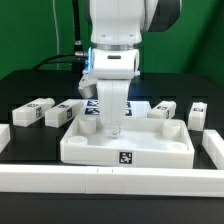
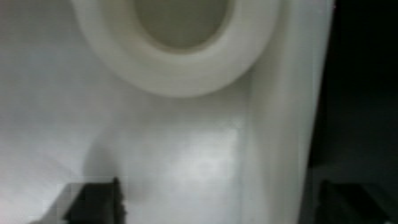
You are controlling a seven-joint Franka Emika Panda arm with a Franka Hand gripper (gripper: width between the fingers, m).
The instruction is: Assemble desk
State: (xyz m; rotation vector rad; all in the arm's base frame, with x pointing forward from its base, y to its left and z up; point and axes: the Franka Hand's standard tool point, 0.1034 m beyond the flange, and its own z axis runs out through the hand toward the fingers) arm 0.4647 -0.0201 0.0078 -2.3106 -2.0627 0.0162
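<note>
Hanging straight down over the middle of the bench (image 1: 25,145), the arm (image 1: 113,45) has its fingers (image 1: 113,122) lowered at the desk top (image 1: 125,152), astride that tray's back rim. The desk top lies flat toward the bench's front edge, with a long white rail (image 1: 110,182) running just in front of it and only a thin dark strip between them. Legs (image 1: 40,110) lie loose on the bench toward the exterior view's left, and another leg (image 1: 197,115) sits near the tray's corner on the exterior view's right, leaving narrow gaps at both sides. In the wrist view the dark finger ends stand wide apart with white plastic and a round rimmed opening (image 2: 178,50) filling the space between. Whether they press on that plastic cannot be told.
</note>
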